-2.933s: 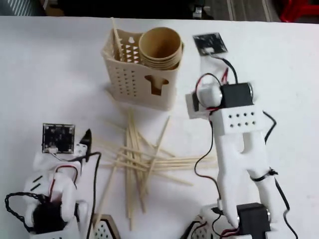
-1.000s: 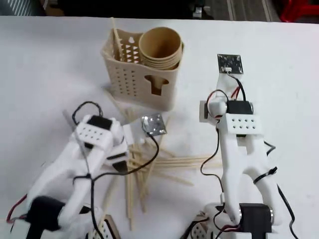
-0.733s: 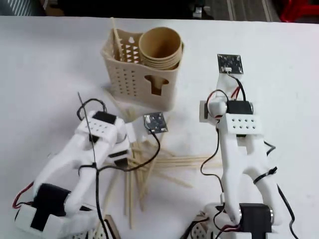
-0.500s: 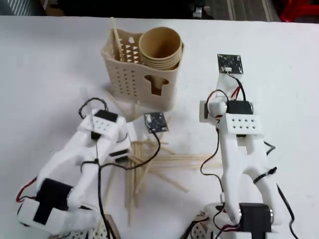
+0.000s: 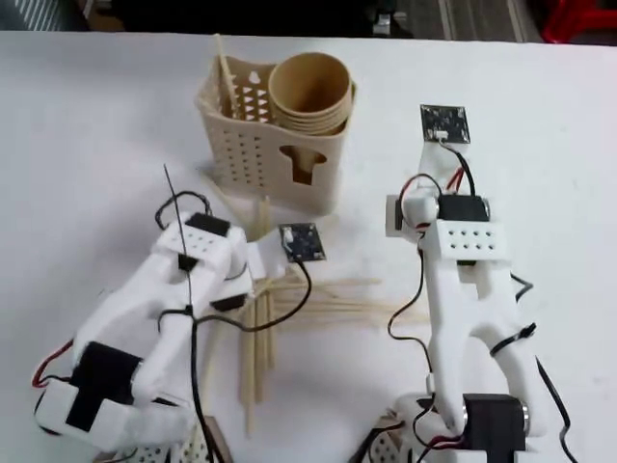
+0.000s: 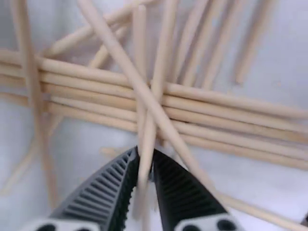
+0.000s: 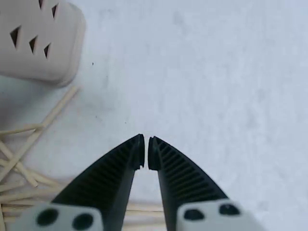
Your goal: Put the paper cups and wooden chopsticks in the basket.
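The perforated beige basket (image 5: 265,159) stands at the back of the table with stacked paper cups (image 5: 310,92) and one upright chopstick (image 5: 224,69) inside. Loose wooden chopsticks (image 5: 289,299) lie crossed in a pile in front of it. My left gripper (image 5: 253,280) is down in the pile. In the left wrist view it (image 6: 145,156) is shut on one chopstick (image 6: 151,96) that runs up between the fingers. My right gripper (image 7: 146,151) is shut and holds nothing. It hangs over bare table to the right of the pile (image 7: 19,144), near the basket's corner (image 7: 38,43).
The right arm (image 5: 463,289) stretches along the right side of the table. The left arm (image 5: 145,338) crosses the front left. A small perforated object (image 5: 198,446) sits at the front edge. White table (image 5: 96,145) lies bare to the left and right of the basket.
The left arm swung in from the front left onto the pile and shut on a chopstick; several sticks shifted. The right arm drew back a little early on, then kept still.
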Robot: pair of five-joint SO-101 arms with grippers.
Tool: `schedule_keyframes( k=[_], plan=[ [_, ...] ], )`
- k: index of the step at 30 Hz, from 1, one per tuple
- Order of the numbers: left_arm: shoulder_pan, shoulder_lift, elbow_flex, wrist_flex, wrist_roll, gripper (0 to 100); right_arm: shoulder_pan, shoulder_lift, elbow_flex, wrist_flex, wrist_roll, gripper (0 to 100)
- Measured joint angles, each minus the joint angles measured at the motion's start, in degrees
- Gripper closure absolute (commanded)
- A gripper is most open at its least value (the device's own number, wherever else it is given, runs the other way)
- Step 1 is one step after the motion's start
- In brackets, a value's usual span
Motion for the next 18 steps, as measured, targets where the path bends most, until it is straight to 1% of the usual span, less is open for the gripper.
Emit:
schedule_keyframes(
  k=[7,9,18],
  plan=[
    [0.0,-0.2,0.0,1.7,0.0,98,0.0,0.0,0.0,0.0,0.0,96.8],
    [0.0,-2.0,0.0,3.3,0.0,98,0.0,0.0,0.0,0.0,0.0,96.8],
    [0.0,-22.7,0.0,15.8,0.0,98,0.0,0.0,0.0,-0.8,0.0,96.9]
  ],
)
